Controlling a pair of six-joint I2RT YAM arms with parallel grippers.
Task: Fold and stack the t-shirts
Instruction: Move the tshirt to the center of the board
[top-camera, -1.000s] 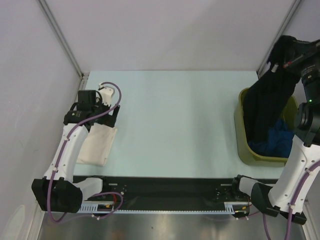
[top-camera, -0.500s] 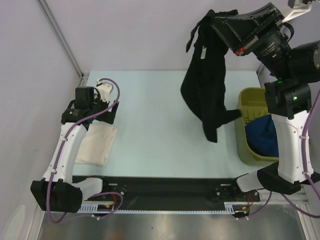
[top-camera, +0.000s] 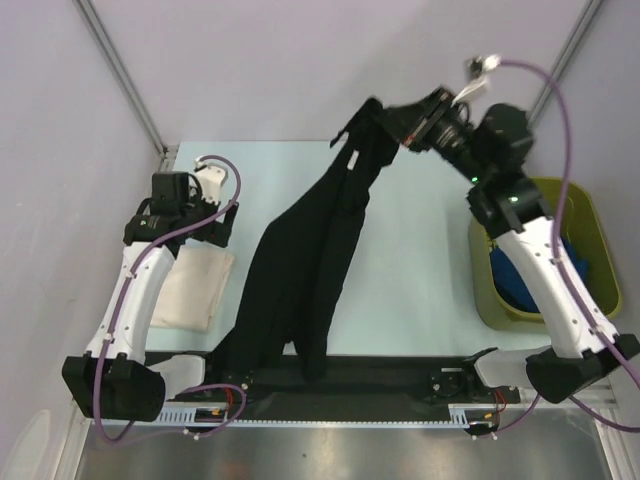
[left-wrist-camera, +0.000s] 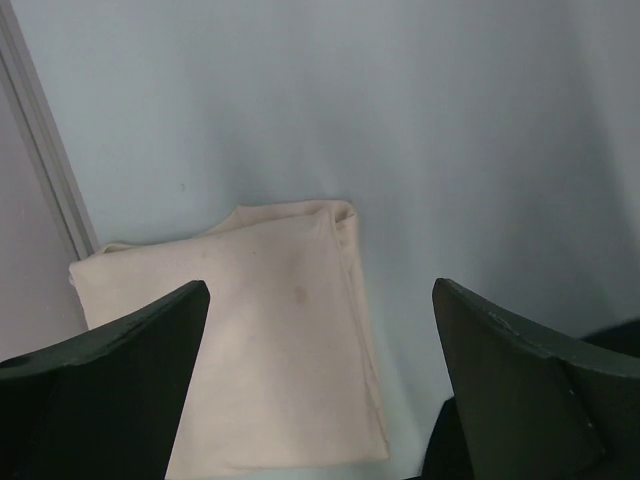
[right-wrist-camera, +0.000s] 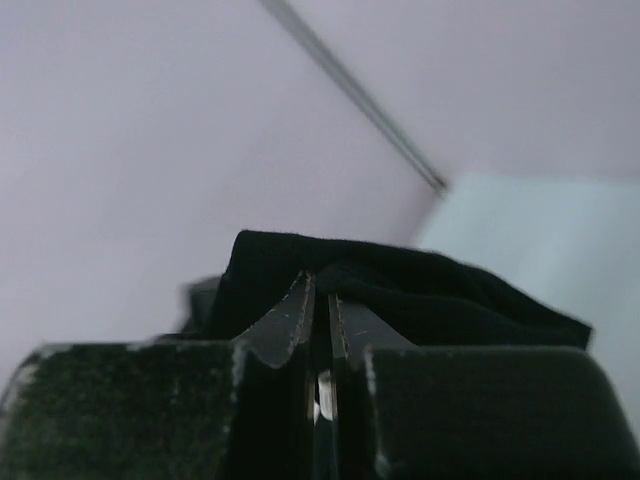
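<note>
The black t-shirt (top-camera: 310, 270) hangs from my right gripper (top-camera: 392, 122), which is raised over the far middle of the table and shut on its upper edge. The cloth trails down and leftward as far as the black rail at the near edge. In the right wrist view the jaws of that gripper (right-wrist-camera: 320, 285) are pinched together on a fold of the black t-shirt (right-wrist-camera: 430, 290). My left gripper (top-camera: 190, 228) stands open just above the folded cream t-shirt (top-camera: 195, 290) at the left. The cream t-shirt (left-wrist-camera: 260, 330) shows between its spread fingers (left-wrist-camera: 110, 370). A blue t-shirt (top-camera: 515, 275) lies in the bin.
An olive-green bin (top-camera: 590, 215) stands at the table's right edge, beside the right arm. A metal frame post (top-camera: 125, 75) runs along the left wall. The light table top (top-camera: 420, 270) shows between the hanging shirt and the bin.
My right arm lifted the black t-shirt out of the bin and swung it left over the table, where its lower end now reaches the near edge. The left arm barely moved.
</note>
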